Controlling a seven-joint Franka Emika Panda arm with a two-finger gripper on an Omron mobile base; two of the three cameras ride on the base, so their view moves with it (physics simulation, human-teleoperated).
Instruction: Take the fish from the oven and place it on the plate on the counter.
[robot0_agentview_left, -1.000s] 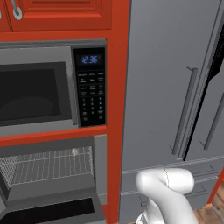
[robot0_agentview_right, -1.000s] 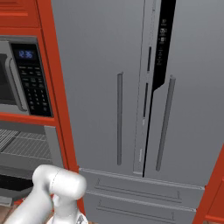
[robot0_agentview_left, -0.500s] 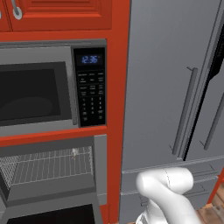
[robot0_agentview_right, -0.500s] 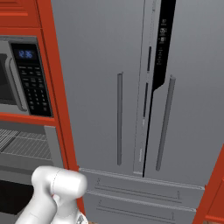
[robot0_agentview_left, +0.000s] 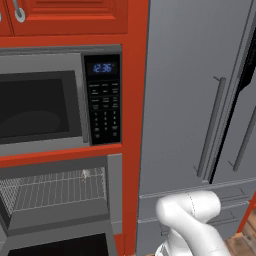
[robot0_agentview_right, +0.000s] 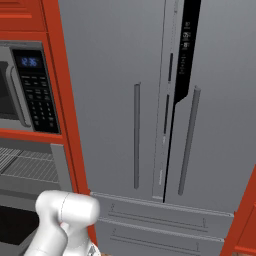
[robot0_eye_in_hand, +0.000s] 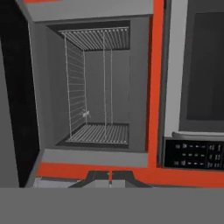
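Note:
The oven (robot0_agentview_left: 114, 190) stands open below the microwave, its wire rack (robot0_agentview_left: 55, 191) showing. A tiny pale fish (robot0_agentview_left: 85, 174) lies on that rack near the back. In the rolled hand view the oven (robot0_eye_in_hand: 48, 87) cavity faces me and the fish (robot0_eye_in_hand: 85, 113) is a small speck on the rack (robot0_eye_in_hand: 75, 87), far ahead. My gripper (robot0_eye_in_hand: 109, 176) is outside the oven, in front of the red cabinet strip, shut with its tips together and nothing between them. The plate and the counter are out of view.
A grey microwave (robot0_agentview_left: 45, 105) with a black keypad (robot0_agentview_left: 103, 109) sits above the oven. The lowered oven door (robot0_agentview_left: 60, 246) juts out at the bottom. A steel fridge (robot0_agentview_right: 150, 100) with long bar handles stands to the right of the red cabinet post (robot0_agentview_left: 134, 125).
The oven door's dark glass sits lower in the left base view than a second ago. My arm's elbow has shifted slightly.

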